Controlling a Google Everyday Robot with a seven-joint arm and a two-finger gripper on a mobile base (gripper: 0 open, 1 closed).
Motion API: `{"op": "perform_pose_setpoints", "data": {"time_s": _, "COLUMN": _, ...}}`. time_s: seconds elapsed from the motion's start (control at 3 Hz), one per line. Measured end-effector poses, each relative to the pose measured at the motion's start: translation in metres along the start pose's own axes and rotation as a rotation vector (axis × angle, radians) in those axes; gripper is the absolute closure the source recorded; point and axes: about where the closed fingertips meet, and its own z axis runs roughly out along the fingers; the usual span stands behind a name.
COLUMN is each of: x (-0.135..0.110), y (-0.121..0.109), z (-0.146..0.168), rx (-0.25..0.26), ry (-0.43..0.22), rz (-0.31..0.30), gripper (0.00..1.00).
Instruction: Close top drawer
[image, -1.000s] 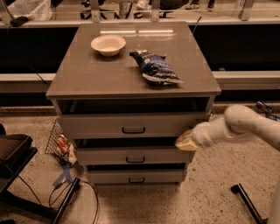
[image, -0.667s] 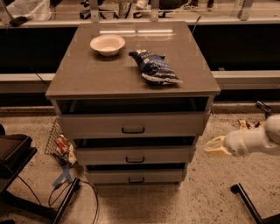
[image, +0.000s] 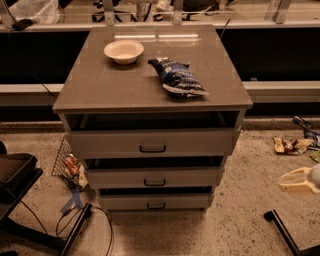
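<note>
The top drawer (image: 152, 141) sits directly under the counter (image: 95, 87), pulled out a little, with a dark gap between its front panel and the counter edge. The claw (image: 287, 181) hangs low at the far right of the view, well apart from the cabinet and touching nothing. It sits at about the height of the middle drawer (image: 155, 177), and I cannot tell whether it is apart or together.

The main risk, as I judge it, is height. If the claw goes straight across from where it is now, it meets the middle drawer or the cabinet's side corner instead of the tall top panel. It needs to rise and come round to the front first.

A push near the right end of the wide panel could skew the drawer so that it jams on its runners. Pressing close to the handle (image: 152, 148) seems safer.

Approaching too high is also a hazard, because the claw could slip into the gap and get trapped as the drawer goes in.

A hard shove could shake the counter and shift the bowl (image: 123, 51) or the chip bag (image: 177, 79), which lies not far from the front edge.

The wrappers (image: 291, 145) on the floor to the right look harmless.
</note>
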Motion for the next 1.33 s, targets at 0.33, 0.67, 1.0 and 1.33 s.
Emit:
{"op": "perform_pose_setpoints", "data": {"time_s": 0.33, "x": -0.032, "y": 0.045, "z": -0.056, "rx": 0.059, "ry": 0.027, "rz": -0.061, "gripper": 1.00}}
{"op": "perform_pose_setpoints", "data": {"time_s": 0.67, "x": -0.094, "y": 0.089, "z": -0.103, "rx": 0.116, "ry": 0.006, "rz": -0.203, "gripper": 1.00}}
{"op": "perform_pose_setpoints", "data": {"time_s": 1.0, "x": -0.106, "y": 0.092, "z": -0.112, "rx": 0.141, "ry": 0.017, "rz": -0.222, "gripper": 1.00}}
{"op": "perform_pose_setpoints", "data": {"time_s": 1.33, "x": -0.090, "y": 0.089, "z": -0.116, "rx": 0.172, "ry": 0.032, "rz": -0.164, "gripper": 1.00}}
